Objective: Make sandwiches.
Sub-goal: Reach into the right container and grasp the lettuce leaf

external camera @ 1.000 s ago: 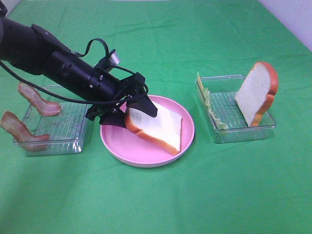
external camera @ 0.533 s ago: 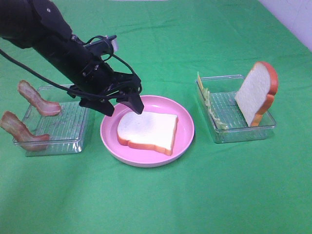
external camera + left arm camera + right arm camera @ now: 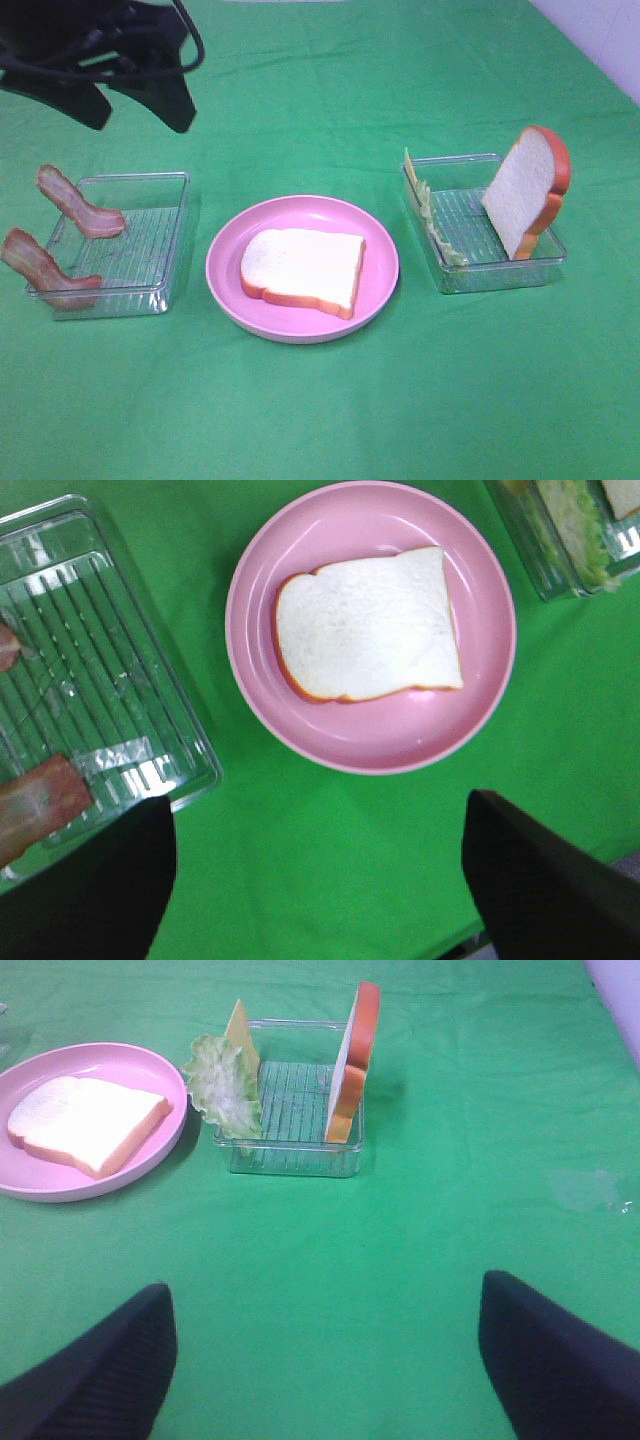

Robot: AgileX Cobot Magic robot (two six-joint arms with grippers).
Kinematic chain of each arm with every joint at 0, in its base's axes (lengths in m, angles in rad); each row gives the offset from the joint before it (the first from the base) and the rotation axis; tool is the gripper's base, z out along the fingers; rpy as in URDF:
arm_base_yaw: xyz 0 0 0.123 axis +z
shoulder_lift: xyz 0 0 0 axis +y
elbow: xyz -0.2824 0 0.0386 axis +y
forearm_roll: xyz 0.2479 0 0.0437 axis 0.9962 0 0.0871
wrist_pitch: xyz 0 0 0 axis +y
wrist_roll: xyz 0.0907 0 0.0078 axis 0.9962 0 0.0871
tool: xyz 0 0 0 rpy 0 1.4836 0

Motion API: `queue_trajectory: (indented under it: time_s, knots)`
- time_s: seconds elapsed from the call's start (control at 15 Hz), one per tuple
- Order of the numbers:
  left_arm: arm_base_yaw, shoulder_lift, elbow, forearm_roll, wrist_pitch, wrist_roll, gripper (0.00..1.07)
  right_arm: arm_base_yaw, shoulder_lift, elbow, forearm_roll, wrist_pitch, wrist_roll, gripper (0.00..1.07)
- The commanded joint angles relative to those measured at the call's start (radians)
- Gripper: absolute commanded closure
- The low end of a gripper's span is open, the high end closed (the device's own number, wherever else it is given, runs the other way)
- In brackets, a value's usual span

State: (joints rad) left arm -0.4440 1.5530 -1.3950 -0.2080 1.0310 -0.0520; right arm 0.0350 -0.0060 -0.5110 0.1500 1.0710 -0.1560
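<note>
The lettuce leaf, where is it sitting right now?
In the high view, the lettuce leans inside the right-hand clear tray, along the wall nearest the pink plate, beside the yellow cheese square.

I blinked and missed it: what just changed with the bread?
The left tool let go of the bread slice, which settled from tilted to flat on the pink plate; the tool then pulled up and back toward the far left, open. The bacon strips, second slice, lettuce and cheese stayed where they were.

Top edge crops black left gripper; thin yellow cheese square mostly behind pale green lettuce leaf; reddish-brown bacon strip cut by wrist-view edge.
</note>
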Motion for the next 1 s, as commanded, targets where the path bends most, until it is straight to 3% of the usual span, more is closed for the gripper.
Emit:
queue_trajectory:
  time_s: [0.07,0.33,0.53,1.0]
  knots:
    - [-0.005,-0.161,-0.005,0.019,0.101,-0.025,0.31,-0.005,-0.014,0.005,-0.002,-0.008,0.003,0.29]
    - [-0.005,-0.438,0.058,0.068,0.204,-0.055,0.31,-0.005,-0.014,0.005,-0.002,-0.008,0.003,0.29]
    - [-0.005,-0.676,0.227,0.078,0.229,-0.088,0.31,-0.005,-0.014,0.005,-0.002,-0.008,0.003,0.29]
    - [-0.005,-1.236,0.672,0.095,0.23,-0.064,0.31,-0.005,-0.014,0.005,-0.002,-0.008,0.003,0.29]
